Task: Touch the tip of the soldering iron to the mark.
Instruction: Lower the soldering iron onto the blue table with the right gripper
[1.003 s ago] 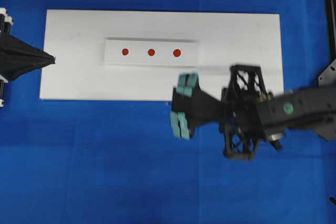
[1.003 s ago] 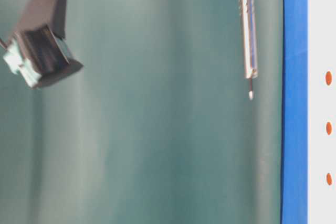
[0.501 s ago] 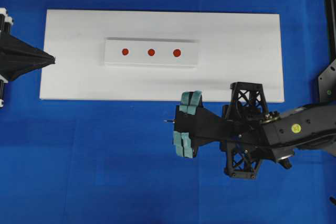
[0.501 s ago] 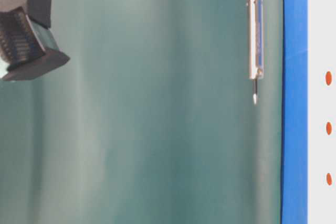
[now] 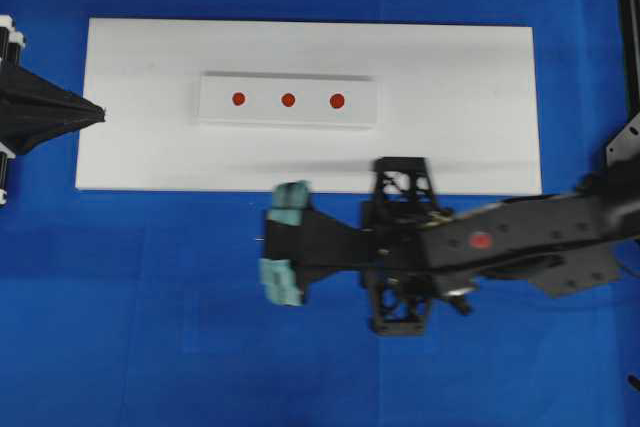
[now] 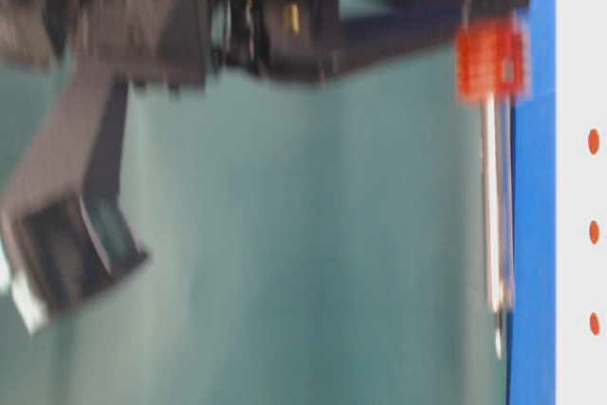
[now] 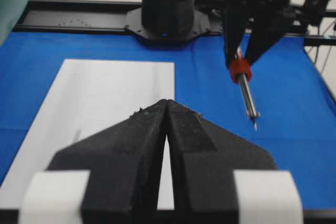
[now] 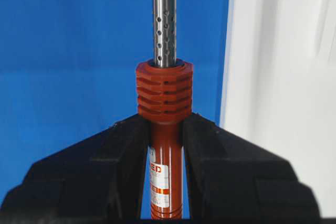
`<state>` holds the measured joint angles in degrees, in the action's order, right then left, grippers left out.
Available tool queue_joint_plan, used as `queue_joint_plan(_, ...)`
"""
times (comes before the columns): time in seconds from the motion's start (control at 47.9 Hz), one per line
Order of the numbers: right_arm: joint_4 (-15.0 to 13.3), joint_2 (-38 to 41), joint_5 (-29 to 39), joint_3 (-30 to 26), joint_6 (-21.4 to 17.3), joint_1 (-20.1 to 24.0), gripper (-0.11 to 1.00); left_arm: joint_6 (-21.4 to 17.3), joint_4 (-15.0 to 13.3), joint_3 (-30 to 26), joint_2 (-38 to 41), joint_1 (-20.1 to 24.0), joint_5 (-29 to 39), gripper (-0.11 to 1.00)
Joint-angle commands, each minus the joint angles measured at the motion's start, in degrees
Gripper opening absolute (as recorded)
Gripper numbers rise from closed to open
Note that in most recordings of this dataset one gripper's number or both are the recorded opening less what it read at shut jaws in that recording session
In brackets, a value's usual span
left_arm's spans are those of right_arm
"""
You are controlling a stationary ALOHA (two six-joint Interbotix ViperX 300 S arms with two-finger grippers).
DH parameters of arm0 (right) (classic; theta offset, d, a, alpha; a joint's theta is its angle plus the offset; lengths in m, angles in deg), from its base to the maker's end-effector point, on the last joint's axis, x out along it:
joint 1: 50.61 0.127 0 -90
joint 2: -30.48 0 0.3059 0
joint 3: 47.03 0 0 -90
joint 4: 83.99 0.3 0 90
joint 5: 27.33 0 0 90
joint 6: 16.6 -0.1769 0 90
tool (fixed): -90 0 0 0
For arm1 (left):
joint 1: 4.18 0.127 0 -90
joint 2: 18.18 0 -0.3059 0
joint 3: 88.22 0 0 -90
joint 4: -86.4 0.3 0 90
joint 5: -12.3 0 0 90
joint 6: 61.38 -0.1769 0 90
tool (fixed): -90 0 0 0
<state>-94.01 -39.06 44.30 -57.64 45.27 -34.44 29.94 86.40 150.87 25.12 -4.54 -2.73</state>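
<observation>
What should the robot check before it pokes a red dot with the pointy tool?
1. Right gripper shut on the soldering iron: ok.
2. Tip pointing down: ok, the left wrist view shows the iron nearly upright.
3. Tip over a red dot: not ok, it is over the blue cloth, beside the white board.
4. Tip touching anything: cannot tell, the table-level view is blurred.
5. Left gripper shut and away from the dots: ok.
</observation>
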Motion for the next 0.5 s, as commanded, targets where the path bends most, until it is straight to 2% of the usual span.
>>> queue_joint_plan(0.0,-0.2,0.4,-0.3,-4.3,1.0,-1.0,0.06,0.1,0.1,-0.6,0.3,-0.1,-0.7,0.0)
queue_joint_plan(0.272,-0.2,4.7,0.1,-10.7,2.0,-1.8,0.06,0.2,0.1,-0.6,0.2,-0.1,-0.7,0.0)
queue_joint_plan(0.48,-0.1,5.3,-0.3,-10.8,1.9,-1.8,0.06,0.2,0.1,-0.6,0.1,-0.1,-0.6,0.0)
